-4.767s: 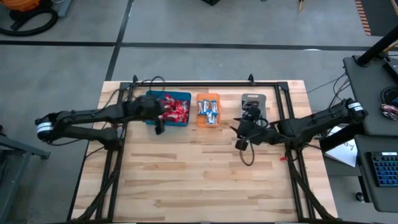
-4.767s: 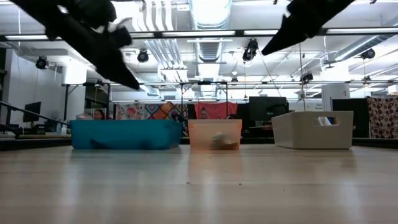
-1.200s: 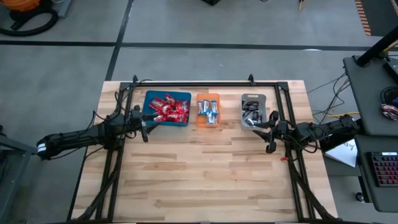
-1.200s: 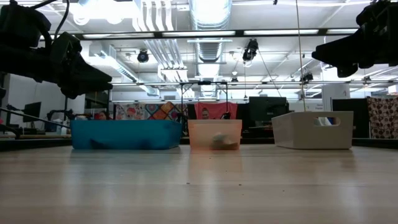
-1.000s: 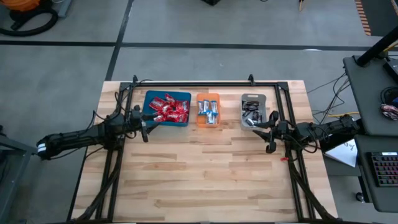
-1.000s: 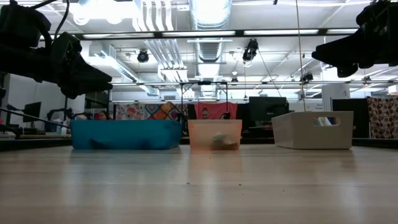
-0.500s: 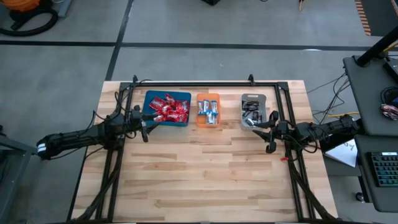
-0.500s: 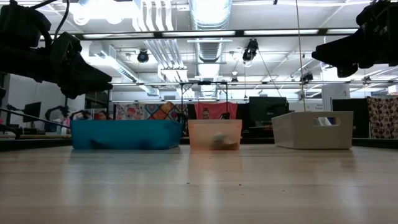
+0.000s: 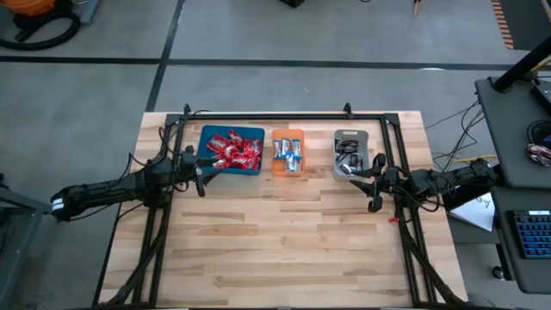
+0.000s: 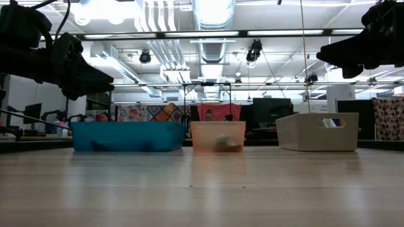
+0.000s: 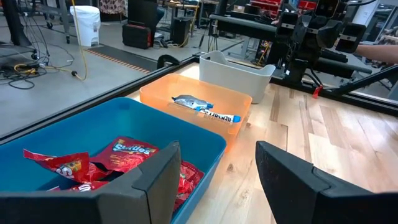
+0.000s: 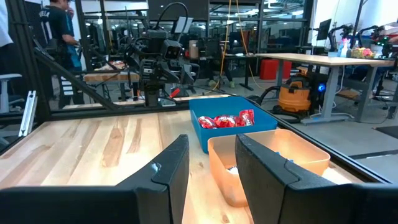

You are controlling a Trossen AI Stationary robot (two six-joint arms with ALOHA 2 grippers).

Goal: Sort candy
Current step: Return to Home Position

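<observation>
Note left gripper (image 9: 197, 173) and right gripper (image 9: 374, 182) drawn back from over trays to left and right table (image 9: 284, 250) edges, static this last second. Both spread, empty. Find candy (image 9: 234, 151) all binned: red in blue tray (image 9: 207, 131), blue-white in orange tray (image 9: 288, 133), dark in grey tray (image 9: 351, 133). Judge sorting done.

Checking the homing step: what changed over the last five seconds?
Left gripper drew back leftward from over the blue tray; right gripper drew back rightward from near the grey tray. Both open, empty. Those trays, the orange tray and the candy stayed put.
</observation>
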